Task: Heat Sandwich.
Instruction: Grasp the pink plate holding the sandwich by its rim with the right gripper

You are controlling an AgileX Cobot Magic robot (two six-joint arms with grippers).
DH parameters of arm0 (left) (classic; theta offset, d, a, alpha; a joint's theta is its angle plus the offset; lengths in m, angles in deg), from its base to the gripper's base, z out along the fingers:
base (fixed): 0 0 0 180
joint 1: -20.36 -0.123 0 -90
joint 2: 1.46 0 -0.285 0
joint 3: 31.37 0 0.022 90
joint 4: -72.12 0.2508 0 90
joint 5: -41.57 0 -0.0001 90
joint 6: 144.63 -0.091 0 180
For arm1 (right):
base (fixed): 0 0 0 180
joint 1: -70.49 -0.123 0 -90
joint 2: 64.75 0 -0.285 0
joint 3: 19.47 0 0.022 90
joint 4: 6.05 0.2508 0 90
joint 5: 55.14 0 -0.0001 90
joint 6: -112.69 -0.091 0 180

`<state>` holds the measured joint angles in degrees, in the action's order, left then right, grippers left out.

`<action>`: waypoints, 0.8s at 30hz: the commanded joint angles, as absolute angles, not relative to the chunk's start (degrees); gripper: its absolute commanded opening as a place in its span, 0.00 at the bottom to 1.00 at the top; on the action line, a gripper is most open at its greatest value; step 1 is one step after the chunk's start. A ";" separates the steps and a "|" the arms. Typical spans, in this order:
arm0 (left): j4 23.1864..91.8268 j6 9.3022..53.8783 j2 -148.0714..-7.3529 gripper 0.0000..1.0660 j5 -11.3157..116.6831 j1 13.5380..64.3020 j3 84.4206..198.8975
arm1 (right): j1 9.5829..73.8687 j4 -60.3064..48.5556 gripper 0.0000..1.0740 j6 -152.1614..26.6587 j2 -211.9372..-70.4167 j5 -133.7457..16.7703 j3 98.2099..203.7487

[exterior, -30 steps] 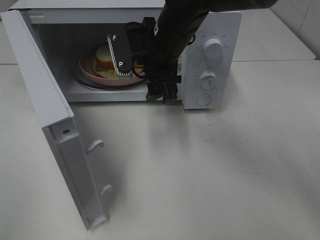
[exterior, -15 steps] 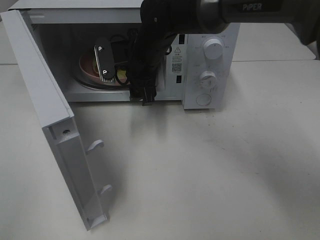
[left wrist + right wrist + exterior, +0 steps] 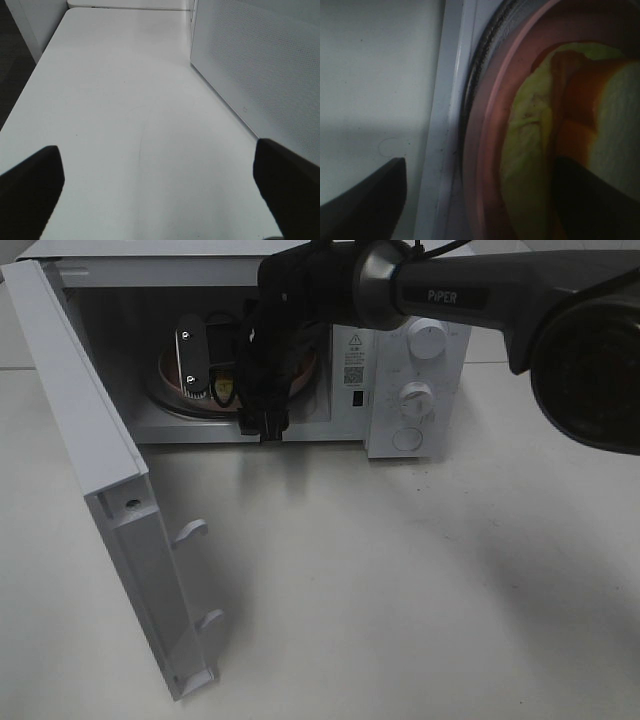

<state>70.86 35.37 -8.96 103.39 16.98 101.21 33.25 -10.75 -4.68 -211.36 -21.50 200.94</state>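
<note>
In the right wrist view the sandwich [image 3: 540,130], yellowish bread with an orange layer, lies on the pink plate [image 3: 487,150] inside the microwave [image 3: 420,360]. My right gripper [image 3: 480,200] is open; one finger is outside the plate's rim, the other over the sandwich. From the high camera, the right gripper [image 3: 228,392] is inside the oven cavity and covers the sandwich; only parts of the plate [image 3: 168,375] show. My left gripper [image 3: 160,190] is open over bare table with nothing between its fingers, and is out of the high view.
The microwave door [image 3: 100,490] stands swung open to the left, reaching toward the table's front. Two knobs and a button are on the panel at the right. In the left wrist view the microwave's side wall [image 3: 260,65] stands close by.
My right arm has moved left and further into the microwave. The gripper now covers the sandwich that showed in the high view a second ago. The left gripper is unchanged.
</note>
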 commanded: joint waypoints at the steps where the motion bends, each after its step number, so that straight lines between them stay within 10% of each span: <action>1: 70.74 34.97 -7.93 0.92 102.87 16.98 101.09 | 33.88 -11.09 0.71 -5.26 -212.68 -20.53 202.49; 14: 70.74 34.97 -7.93 0.92 102.87 16.98 101.09 | 33.88 -10.92 0.63 -5.60 -214.17 -19.44 203.12; 18: 70.74 34.97 -7.93 0.92 102.87 16.98 101.09 | 33.88 -10.86 0.16 -6.92 -214.17 -17.95 203.12; 24: 70.74 34.97 -7.93 0.92 102.87 16.98 101.09 | 33.88 -10.69 0.00 -8.75 -214.17 -16.17 203.12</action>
<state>70.91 35.37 -8.96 103.39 16.98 101.21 33.70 -11.78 -7.09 -213.94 -19.10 203.35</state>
